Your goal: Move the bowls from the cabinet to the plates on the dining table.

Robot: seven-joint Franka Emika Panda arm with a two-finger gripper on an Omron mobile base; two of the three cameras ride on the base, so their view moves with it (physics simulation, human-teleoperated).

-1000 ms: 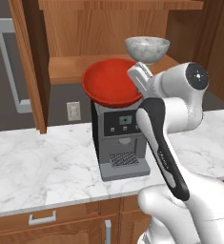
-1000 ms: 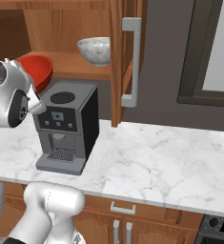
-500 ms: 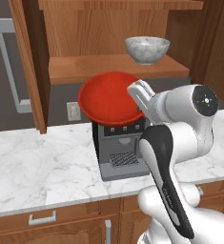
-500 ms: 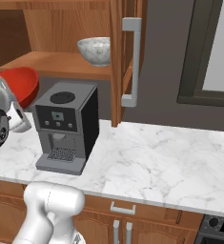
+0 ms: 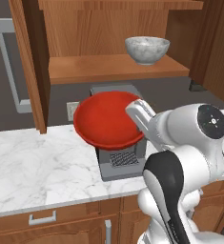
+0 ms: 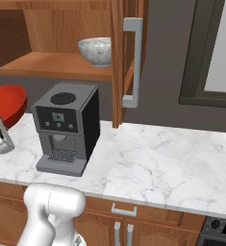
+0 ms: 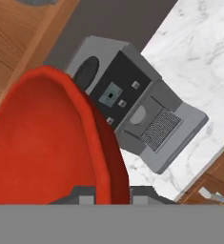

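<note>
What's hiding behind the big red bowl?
The grey coffee machine on the marble counter. In the left base view the red bowl, held in the gripper, covers the machine's front; its drip tray and top edge peek out.

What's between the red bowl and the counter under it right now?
In the left base view, only open air lies between the red bowl and the marble counter.

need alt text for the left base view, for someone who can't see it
A white robot arm's gripper holds a glossy red bowl by its rim, in front of a grey coffee machine on a marble counter. Behind it, a grey-white marbled bowl sits on the shelf of an open wooden cabinet.
</note>
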